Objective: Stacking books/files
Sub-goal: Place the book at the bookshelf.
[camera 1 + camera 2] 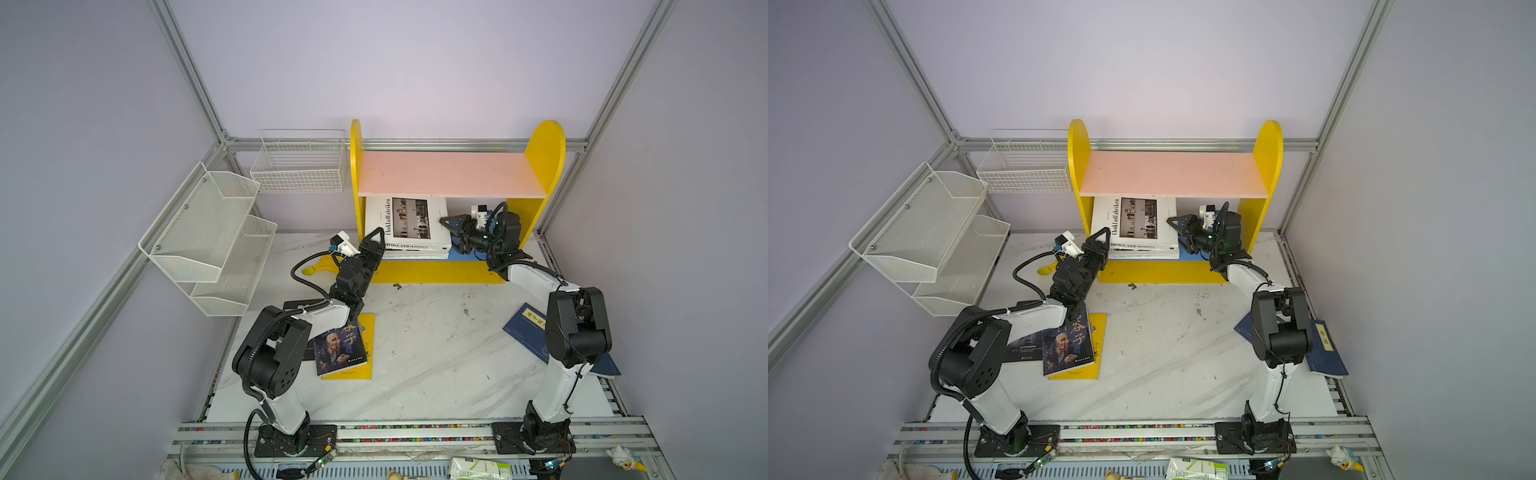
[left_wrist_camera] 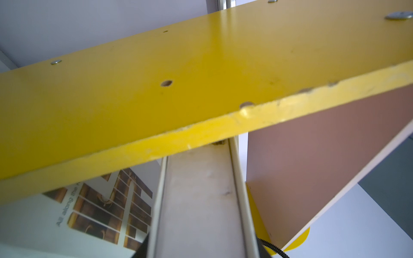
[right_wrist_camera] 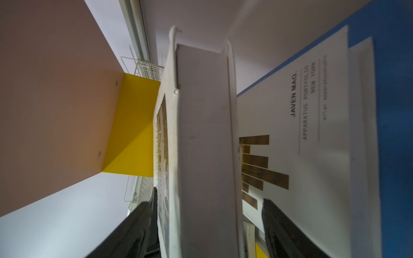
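The large white photo-cover book (image 1: 399, 224) (image 1: 1133, 224) is held up in the yellow shelf's lower level, above another white book (image 3: 312, 111) (image 2: 44, 223). My left gripper (image 1: 376, 239) (image 2: 201, 252) is shut on the large book's left end, a finger on each cover. My right gripper (image 1: 446, 226) (image 3: 210, 201) is open around its right end (image 3: 205, 134); one finger lies against the cover, the other stands apart. On the table, an old-man portrait book (image 1: 338, 349) lies on a yellow book (image 1: 365, 370). My arms partly hide a black book (image 1: 297, 305) and a navy book (image 1: 1323, 349).
The shelf's pink upper board (image 1: 449, 172) hangs low over the stack, between yellow side panels (image 1: 544, 162). A banana (image 1: 318, 268) lies by the shelf's left foot. A white wire basket (image 1: 299, 166) and a mesh rack (image 1: 208, 237) hang at the back left.
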